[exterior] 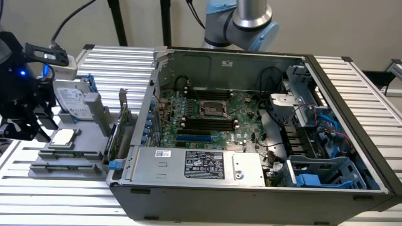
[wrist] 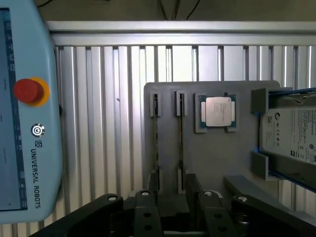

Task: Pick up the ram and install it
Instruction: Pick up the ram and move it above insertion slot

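Note:
Two ram sticks stand on edge in the slots of a grey holder (wrist: 212, 158), seen as thin dark lines: one ram stick (wrist: 180, 140) and a second ram stick (wrist: 156, 140) beside it. My gripper (wrist: 177, 219) hovers above the holder's near end, open, with nothing between its black fingers (wrist: 146, 217); the first stick runs in line with the gap. In the exterior view my gripper (exterior: 22, 125) hangs at the left over the holder (exterior: 69, 162). The black motherboard slots (exterior: 210, 123) lie inside the open computer case (exterior: 251, 193).
A silver CPU (wrist: 217, 111) and a hard drive (wrist: 291, 133) also sit on the holder, with a green expansion card (exterior: 122, 127) between holder and case. A teach pendant (wrist: 24, 108) lies on the ribbed metal table (wrist: 108, 123). Cables and drive bays (exterior: 320, 174) crowd the case's right side.

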### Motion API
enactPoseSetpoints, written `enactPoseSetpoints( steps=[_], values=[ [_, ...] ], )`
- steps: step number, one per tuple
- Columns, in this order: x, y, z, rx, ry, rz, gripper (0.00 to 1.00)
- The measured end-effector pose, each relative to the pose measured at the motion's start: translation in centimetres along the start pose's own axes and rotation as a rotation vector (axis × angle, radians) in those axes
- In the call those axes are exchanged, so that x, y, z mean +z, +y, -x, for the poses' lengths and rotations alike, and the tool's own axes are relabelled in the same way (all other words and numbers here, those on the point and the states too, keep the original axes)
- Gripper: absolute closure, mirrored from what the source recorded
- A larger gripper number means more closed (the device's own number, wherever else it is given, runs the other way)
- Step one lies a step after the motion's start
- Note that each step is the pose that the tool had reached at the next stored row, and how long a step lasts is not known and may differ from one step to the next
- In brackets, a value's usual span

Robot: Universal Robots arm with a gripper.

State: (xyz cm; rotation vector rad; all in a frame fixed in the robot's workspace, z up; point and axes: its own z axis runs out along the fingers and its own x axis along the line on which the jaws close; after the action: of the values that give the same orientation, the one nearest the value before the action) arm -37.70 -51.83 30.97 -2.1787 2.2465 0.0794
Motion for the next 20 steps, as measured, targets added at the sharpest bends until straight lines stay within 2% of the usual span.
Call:
enactPoseSetpoints(
  steps=[3, 20],
  values=[
    [0.46, -0.01, 0.0, 0.000, 0.0002, 0.0037, 0.64],
    [3.54, -0.11, -0.4, 0.000, 0.0001, 0.0039, 0.64]
  ],
)
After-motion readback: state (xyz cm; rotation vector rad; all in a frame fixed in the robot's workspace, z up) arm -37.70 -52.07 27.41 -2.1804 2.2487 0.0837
